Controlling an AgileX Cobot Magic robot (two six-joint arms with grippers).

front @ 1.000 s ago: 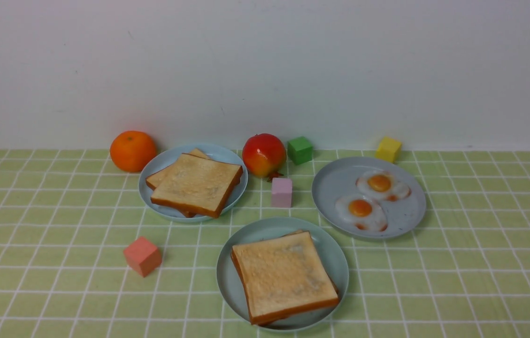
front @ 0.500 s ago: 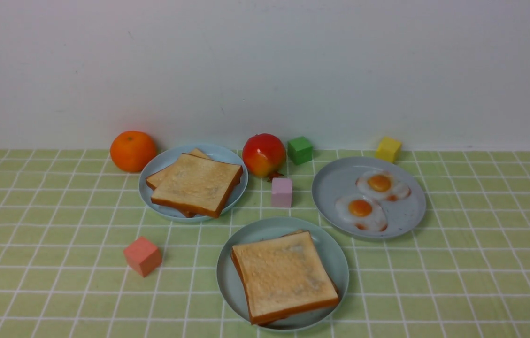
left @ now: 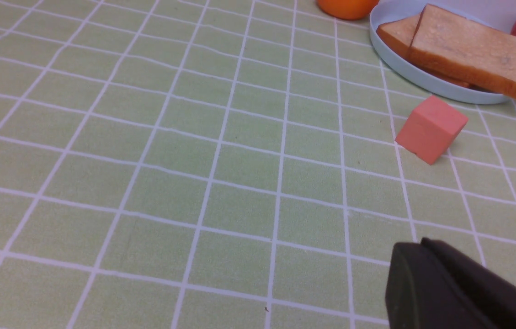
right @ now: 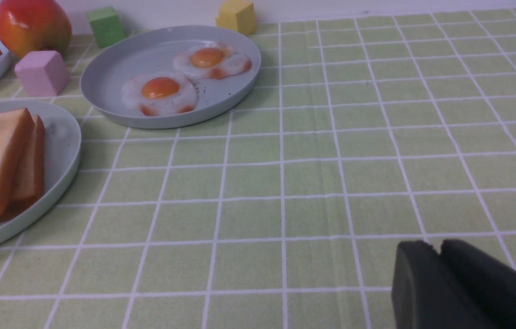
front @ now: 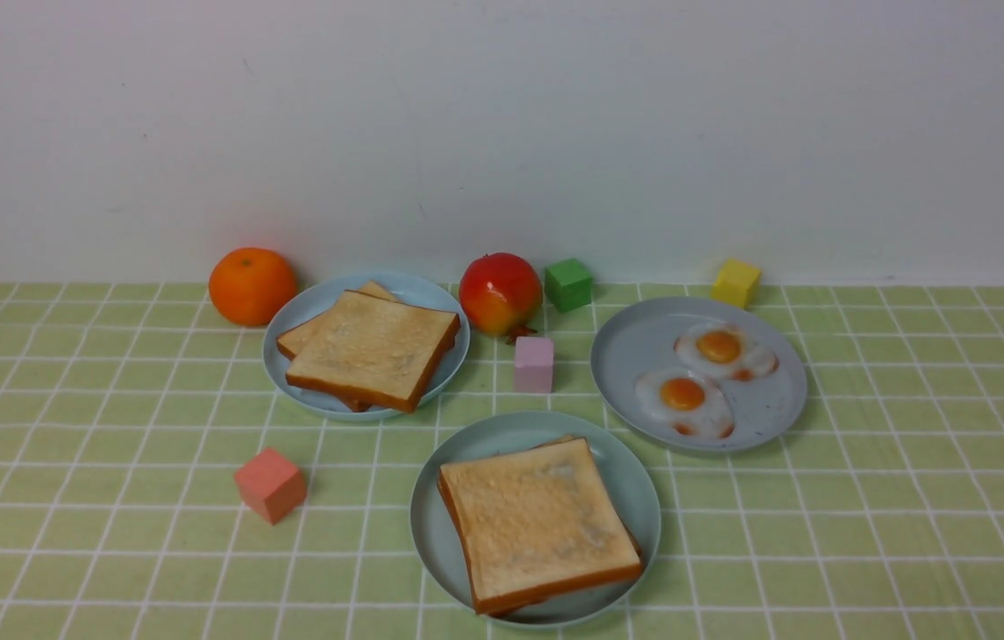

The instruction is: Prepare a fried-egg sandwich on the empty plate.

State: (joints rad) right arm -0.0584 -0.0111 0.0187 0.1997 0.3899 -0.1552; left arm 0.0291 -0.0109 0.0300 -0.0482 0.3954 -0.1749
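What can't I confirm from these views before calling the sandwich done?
- Egg filling: front view, the top slice of the stacked golden-brown toast sandwich on the pale mint-teal round plate covers it.
- Most of the sandwich: right wrist view, cut off by the frame edge.
- Black right gripper: right wrist view, only fingertips show; opening unclear.

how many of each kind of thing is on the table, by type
plates: 3, mint, light blue, grey-blue
toast slices showing: 4, two stacked on the mint plate, two on the light blue plate
fried eggs: 2
fruit: 2, orange, red fruit
cubes: 4, pink, coral, green, yellow
total: 15
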